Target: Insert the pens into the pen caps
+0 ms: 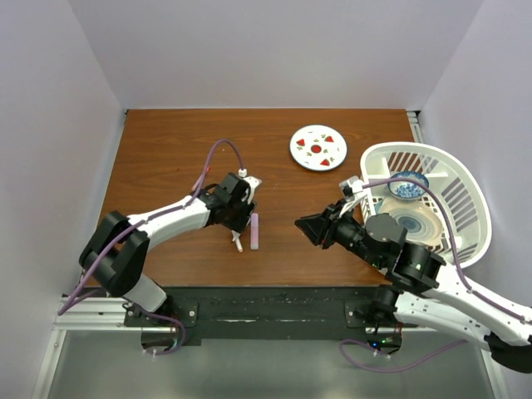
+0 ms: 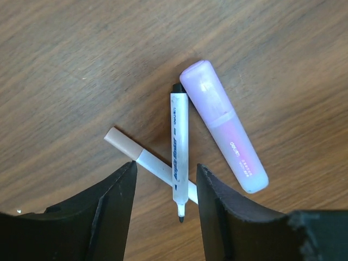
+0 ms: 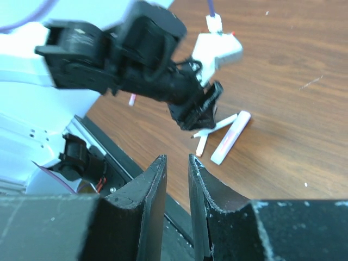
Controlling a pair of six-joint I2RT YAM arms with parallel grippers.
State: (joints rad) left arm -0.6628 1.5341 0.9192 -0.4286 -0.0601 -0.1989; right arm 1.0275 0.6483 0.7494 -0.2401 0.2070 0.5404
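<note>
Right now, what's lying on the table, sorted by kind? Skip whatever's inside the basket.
Pink marker: 1
Thin white pens: 2
Plate with red marks: 1
White basket: 1
Red-tipped pen: 1
Total: 6

White arms (image 1: pixel 179 214), black joints (image 1: pixel 112 249), purple cables (image 1: pixel 218 148)

The light is soft and even, and around the pink marker (image 2: pixel 224 126) the shadows are short and weak. Its cap carries a pale shine, and the wooden table (image 1: pixel 166 150) to the left of it has a light sheen. In the right wrist view the left arm (image 3: pixel 109 60) above the marker is blurred. The black fingers (image 3: pixel 141 206) below it show almost no detail.
</note>
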